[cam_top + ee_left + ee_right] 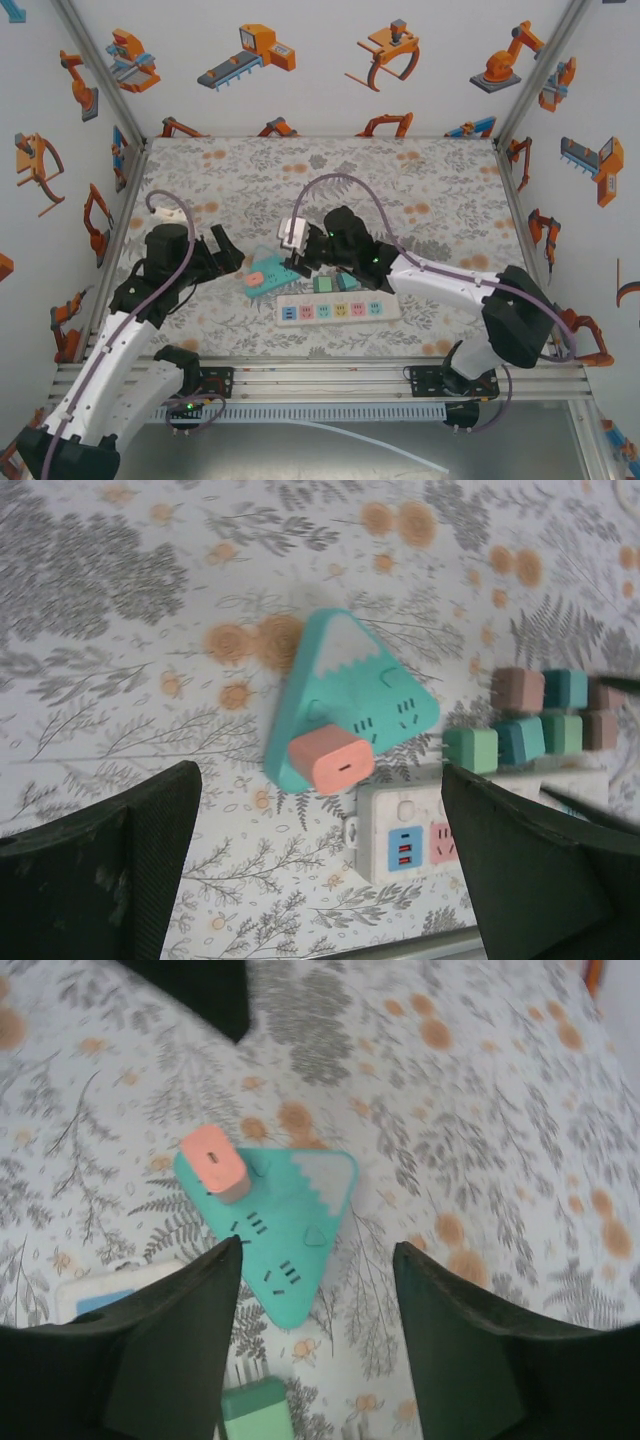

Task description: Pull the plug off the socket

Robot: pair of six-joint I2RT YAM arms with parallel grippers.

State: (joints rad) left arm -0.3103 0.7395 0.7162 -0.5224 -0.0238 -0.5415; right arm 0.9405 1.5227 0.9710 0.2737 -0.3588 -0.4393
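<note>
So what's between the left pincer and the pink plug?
Past the left pincer, only bare flowery table cover, then the edge of the teal socket holding the pink plug. The top view shows this.

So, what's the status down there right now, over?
Left claw open, hovering near teal socket. Right claw open above it, empty. Pink plug still seated in socket. Power strip alongside, not blocking the plug.

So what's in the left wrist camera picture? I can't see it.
A pink plug sits in a teal, mountain-shaped socket on a flowery tablecloth. A white power strip lies beside it; dark robot fingers stand wide open below.
</note>
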